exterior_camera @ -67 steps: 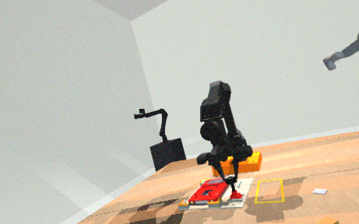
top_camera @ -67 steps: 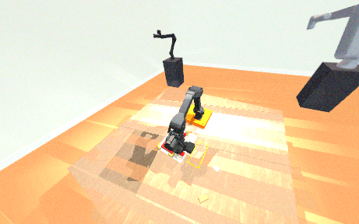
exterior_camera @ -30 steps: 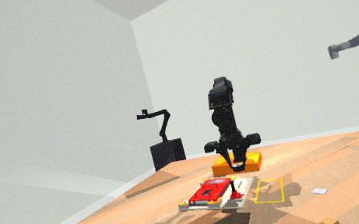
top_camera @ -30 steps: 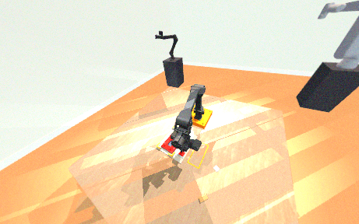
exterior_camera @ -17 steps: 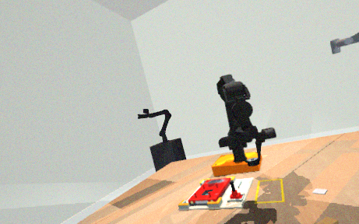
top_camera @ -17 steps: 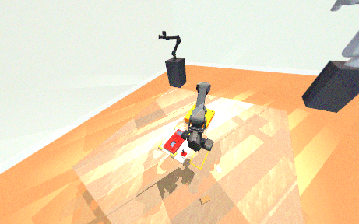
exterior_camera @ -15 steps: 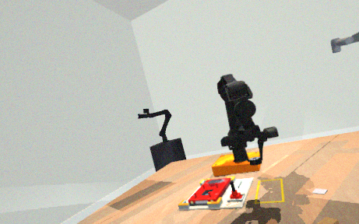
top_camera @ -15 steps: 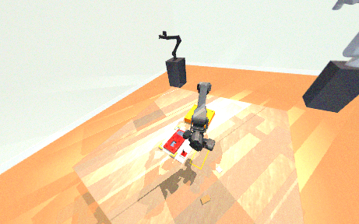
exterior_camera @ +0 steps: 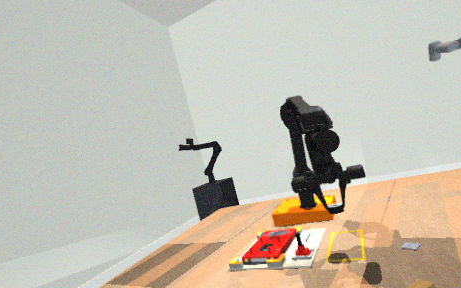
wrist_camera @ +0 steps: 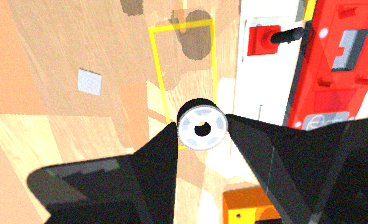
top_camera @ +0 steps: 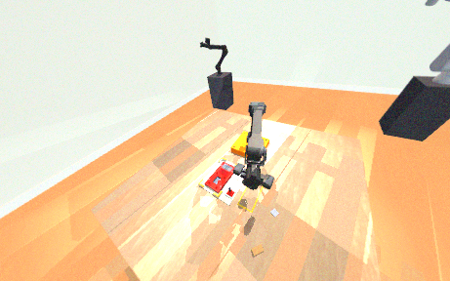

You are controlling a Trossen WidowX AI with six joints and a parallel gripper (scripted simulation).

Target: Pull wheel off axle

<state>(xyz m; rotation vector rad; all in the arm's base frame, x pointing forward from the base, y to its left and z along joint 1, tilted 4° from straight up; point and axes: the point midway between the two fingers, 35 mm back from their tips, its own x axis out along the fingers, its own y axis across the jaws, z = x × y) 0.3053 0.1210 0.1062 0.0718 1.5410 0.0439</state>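
Observation:
My gripper (exterior_camera: 335,207) (wrist_camera: 200,123) is shut on the wheel (wrist_camera: 202,114), a dark tyre with a pale hub and a centre hole. It holds the wheel above the table; in the top view the gripper's body hides it. The upright black axle (exterior_camera: 299,239) (wrist_camera: 287,36) stands bare on its red base, and the wheel is clear of it. The marked area, a yellow outline (top_camera: 245,207) (exterior_camera: 363,245) (wrist_camera: 160,75), lies on the table beside the axle's white board. In the wrist view the wheel overlaps the outline's lower end; its height is hard to judge.
A red panel (top_camera: 215,183) (exterior_camera: 263,251) (wrist_camera: 312,102) lies beside the axle. A small grey tile (top_camera: 274,213) (exterior_camera: 410,246) (wrist_camera: 90,81) lies past the outline. An orange block (top_camera: 257,251) lies farther off. The arm's orange-yellow base (top_camera: 239,143) (exterior_camera: 299,217) (wrist_camera: 245,200) stands behind.

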